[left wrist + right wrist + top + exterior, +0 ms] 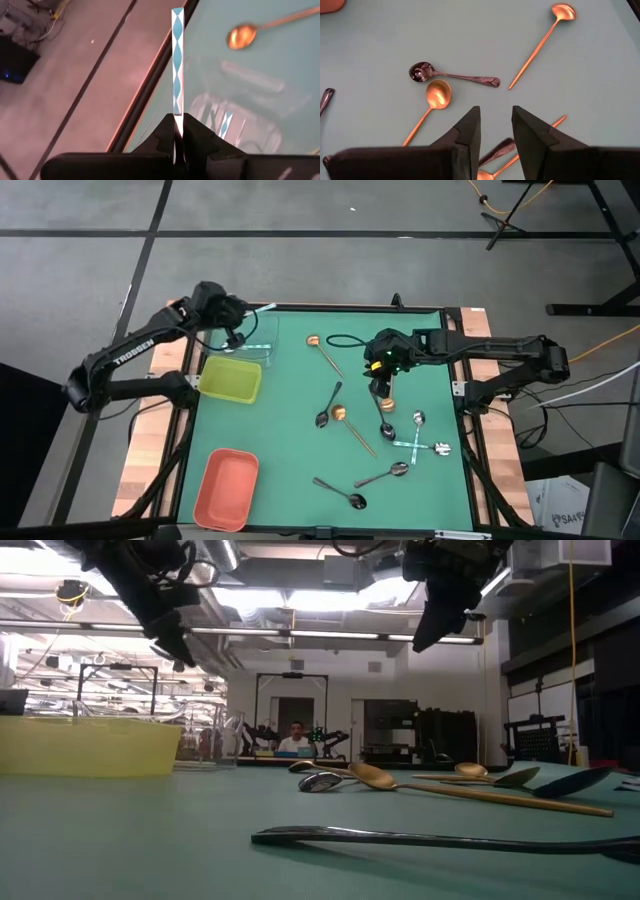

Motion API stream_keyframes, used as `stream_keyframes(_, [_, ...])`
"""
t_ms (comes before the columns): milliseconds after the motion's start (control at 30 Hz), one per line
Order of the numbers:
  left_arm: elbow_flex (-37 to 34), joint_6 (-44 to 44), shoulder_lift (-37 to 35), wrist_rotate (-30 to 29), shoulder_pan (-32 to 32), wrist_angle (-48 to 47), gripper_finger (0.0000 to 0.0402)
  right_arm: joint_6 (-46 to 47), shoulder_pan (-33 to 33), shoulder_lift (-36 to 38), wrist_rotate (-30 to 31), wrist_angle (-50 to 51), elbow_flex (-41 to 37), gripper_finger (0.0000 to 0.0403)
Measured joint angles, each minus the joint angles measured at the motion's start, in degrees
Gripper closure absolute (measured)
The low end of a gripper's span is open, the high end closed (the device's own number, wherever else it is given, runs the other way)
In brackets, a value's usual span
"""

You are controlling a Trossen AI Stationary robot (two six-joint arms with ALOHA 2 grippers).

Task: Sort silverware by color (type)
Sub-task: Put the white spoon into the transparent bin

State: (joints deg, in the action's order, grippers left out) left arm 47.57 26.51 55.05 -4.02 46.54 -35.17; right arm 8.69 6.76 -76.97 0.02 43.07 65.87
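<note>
My left gripper (243, 314) hovers over the table's far-left corner, above the clear tray (247, 343), shut on a thin shiny silver piece of silverware (177, 60). My right gripper (496, 131) is open and points down over loose spoons right of the table's middle. A copper spoon (437, 94), a dark spoon (422, 71) and a long copper spoon (562, 11) lie flat on the mat beyond its fingers. A dark handle (498, 149) lies under them. Silver spoons (418, 418) and more dark spoons (357, 501) lie nearer the near-right corner. My left gripper pinches the silver piece between its two fingers by one end (177, 119), which the fingers hide. The rest of the thin shaft (177, 45) juts straight out past the fingertips, along their line. It is lifted clear, over the clear tray's far edge.
The yellow-green tray (230, 378) sits just near of the clear tray, and the salmon-orange tray (226, 488) is at the near-left corner. Another shiny patterned piece (226, 124) lies inside the clear tray. A person (295, 740) sits far off in the room behind the table.
</note>
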Motion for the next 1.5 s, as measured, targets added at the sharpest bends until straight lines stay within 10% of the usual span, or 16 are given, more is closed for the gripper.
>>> stream_keyframes(600, [-2.1, 6.9, 0.1, 6.7, 7.9, -6.5, 0.0386, 0.0, 0.0, 0.0, 0.0, 0.0, 0.0, 0.0303])
stream_keyframes(1500, [-18.7, 16.2, 0.1, 6.7, 8.7, 8.3, 0.0386, 0.0, 0.0, 0.0, 0.0, 0.0, 0.0, 0.0303])
